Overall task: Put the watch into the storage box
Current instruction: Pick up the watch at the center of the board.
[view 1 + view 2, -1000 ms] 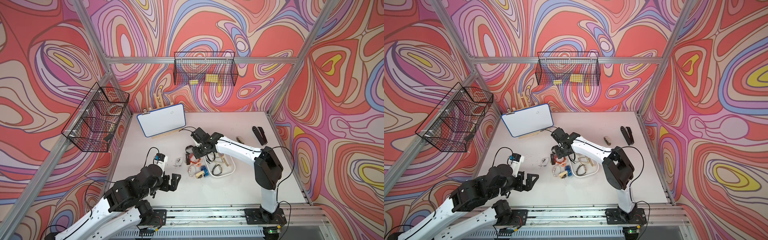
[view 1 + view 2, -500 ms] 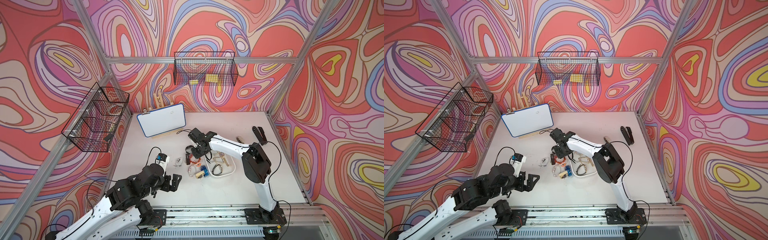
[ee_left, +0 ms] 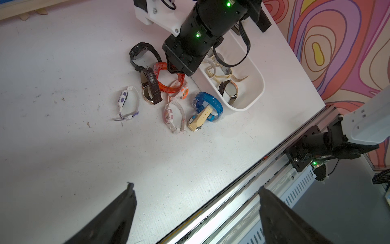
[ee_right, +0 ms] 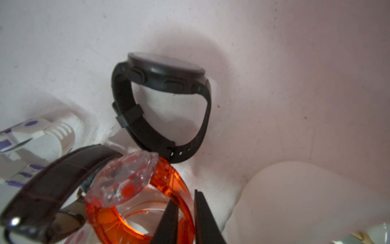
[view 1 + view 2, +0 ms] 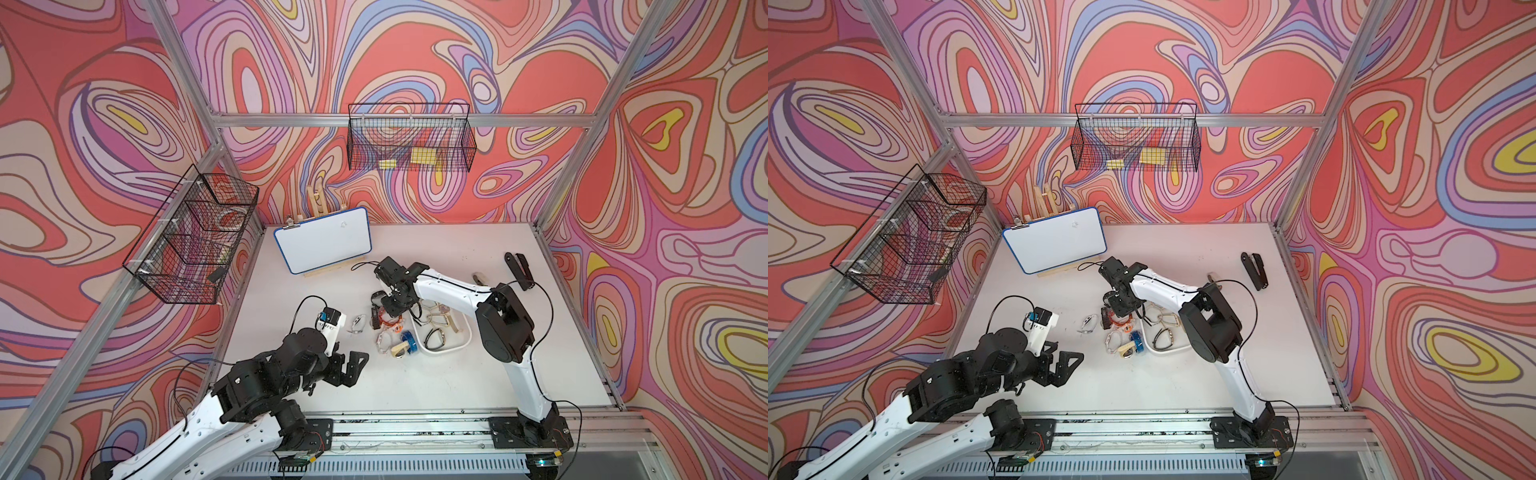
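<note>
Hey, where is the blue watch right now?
In the left wrist view, the blue watch lies on the table just outside the storage box's left wall, near its front corner. A cream watch pokes through its loop.

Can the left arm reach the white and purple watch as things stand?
Probably yes. The white and purple watch lies apart from the others, only bare table separates it from the open left tool, and the right tool pinches the orange watch farther off.

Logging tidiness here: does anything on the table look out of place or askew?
Yes: a cream-strapped watch appears threaded through the translucent blue plastic watch, tangled, beside the white plastic storage tray rather than inside.
</note>
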Motion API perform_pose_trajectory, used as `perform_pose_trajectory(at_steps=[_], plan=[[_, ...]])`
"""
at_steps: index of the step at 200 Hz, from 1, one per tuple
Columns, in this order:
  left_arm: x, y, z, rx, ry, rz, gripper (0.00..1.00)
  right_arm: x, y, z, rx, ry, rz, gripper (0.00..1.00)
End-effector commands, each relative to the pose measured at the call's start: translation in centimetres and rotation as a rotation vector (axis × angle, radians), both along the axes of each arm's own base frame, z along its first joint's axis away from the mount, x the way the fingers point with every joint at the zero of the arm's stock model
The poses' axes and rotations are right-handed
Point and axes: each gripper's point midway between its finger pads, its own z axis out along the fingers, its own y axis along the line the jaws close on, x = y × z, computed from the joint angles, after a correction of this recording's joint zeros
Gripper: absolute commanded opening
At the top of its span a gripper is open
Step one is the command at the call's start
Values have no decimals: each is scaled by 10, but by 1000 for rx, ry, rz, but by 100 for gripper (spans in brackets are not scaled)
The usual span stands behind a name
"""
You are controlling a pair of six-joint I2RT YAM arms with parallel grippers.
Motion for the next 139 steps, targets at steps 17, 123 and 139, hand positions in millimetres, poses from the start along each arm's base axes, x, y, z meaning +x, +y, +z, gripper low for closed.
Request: perform_pose_trajectory(at_steps=[17, 123, 139], plan=[[1, -2, 1, 6, -22, -19, 95, 4, 4, 11, 23, -14, 9, 0], [4, -12, 2, 3, -16, -41, 95, -7, -33, 105, 95, -73, -36, 0], [4, -15, 1, 4, -10, -45, 95, 3, -60, 111, 85, -86, -96, 0]])
